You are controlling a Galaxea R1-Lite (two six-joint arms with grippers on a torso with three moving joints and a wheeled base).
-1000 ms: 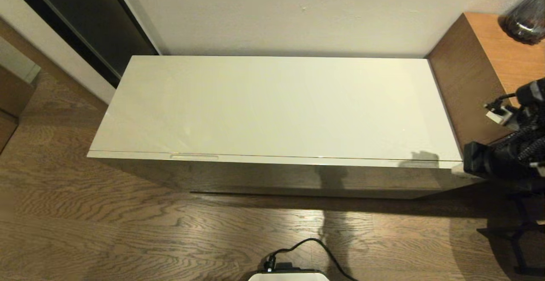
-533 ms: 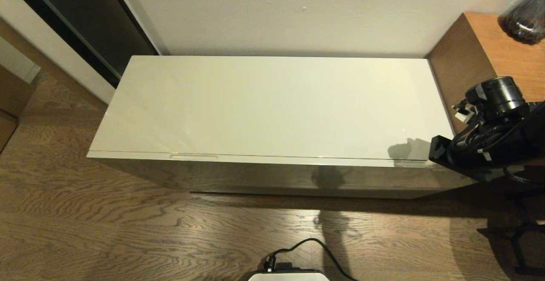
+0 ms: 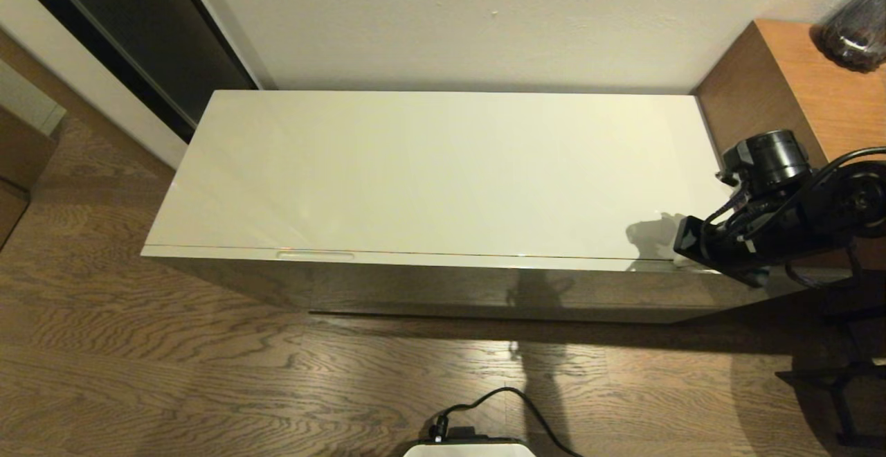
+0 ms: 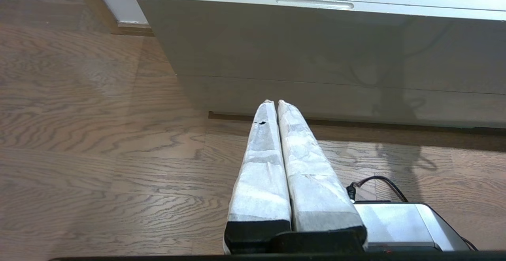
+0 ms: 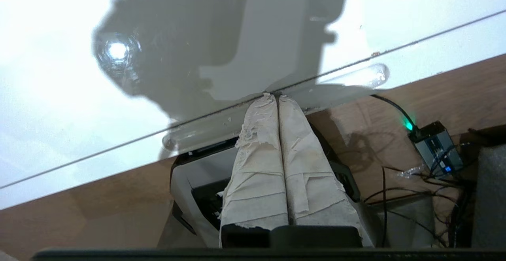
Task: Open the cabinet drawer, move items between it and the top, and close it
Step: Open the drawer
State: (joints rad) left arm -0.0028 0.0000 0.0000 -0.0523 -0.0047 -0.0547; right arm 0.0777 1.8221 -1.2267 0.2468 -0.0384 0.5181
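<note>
I see a glossy off-white top (image 3: 443,166), a grey-beige drawer front (image 4: 316,43), and wavy-grained brown wood flooring (image 3: 173,374).

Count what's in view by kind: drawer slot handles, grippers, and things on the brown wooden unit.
Slot handles: 2
Grippers: 2, left gripper and right gripper
Dark glass vessel on the wooden unit: 1
Total: 5
</note>
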